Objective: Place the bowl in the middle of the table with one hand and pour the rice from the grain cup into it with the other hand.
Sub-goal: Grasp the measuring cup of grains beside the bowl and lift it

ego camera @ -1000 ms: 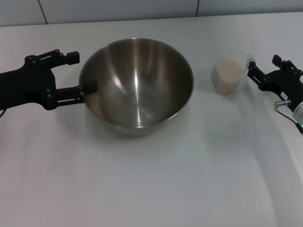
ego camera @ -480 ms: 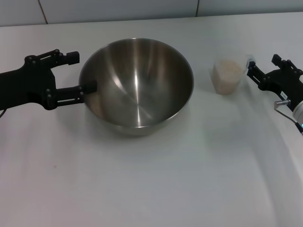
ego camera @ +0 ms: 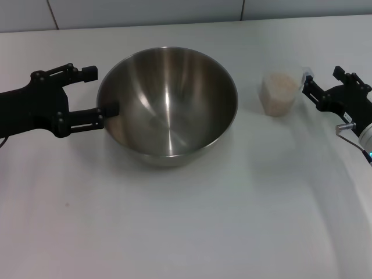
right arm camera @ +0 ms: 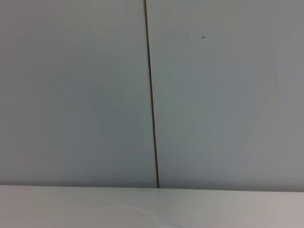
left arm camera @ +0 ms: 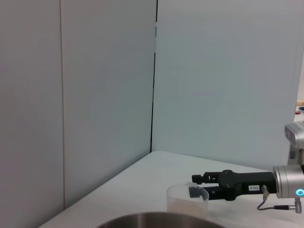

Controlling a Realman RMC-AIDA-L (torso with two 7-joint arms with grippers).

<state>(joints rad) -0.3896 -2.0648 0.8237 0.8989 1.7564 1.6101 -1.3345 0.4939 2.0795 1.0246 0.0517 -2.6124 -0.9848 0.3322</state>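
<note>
The steel bowl stands upright near the middle of the white table, and its rim shows in the left wrist view. My left gripper is open at the bowl's left edge, its near fingertip against the rim. The clear grain cup, partly filled with pale rice, stands to the right of the bowl. My right gripper is open just right of the cup, one fingertip at the cup's lip. The left wrist view shows that gripper beside the cup.
A pale panelled wall runs along the table's far edge. White tabletop stretches in front of the bowl. The right wrist view shows only the wall and a strip of table.
</note>
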